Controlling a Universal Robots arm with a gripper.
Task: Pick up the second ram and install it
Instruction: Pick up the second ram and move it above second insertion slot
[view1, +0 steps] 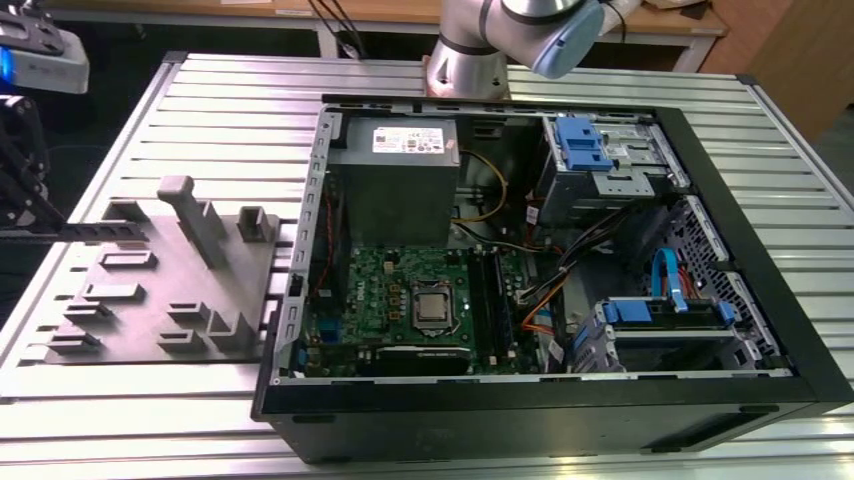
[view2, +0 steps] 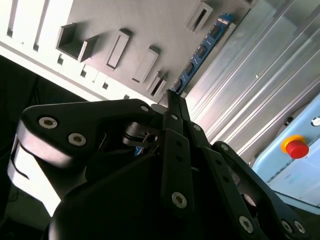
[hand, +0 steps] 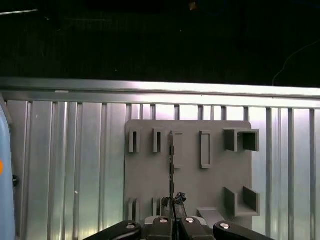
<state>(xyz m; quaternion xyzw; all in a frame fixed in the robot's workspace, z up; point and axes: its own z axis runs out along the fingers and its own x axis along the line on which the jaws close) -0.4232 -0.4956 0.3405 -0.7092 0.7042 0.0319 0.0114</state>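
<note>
The ribbed aluminium desk carries an open black computer case just beside a flat grey slotted holder tray. Over that tray, the black gripper has its jaws pinching one end of the second ram, a thin blue-green stick. The pick-up probably goes best with the stick held square and raised straight off the tray. The second wrist view shows its chip face. The first wrist view shows it edge-on, a thin line across the tray's slots.

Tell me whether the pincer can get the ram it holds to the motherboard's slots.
Probably yes. The pincer grips the second ram over the grey fixture; the case lies open, and the slots look uncovered, with cables just beside them.
</note>
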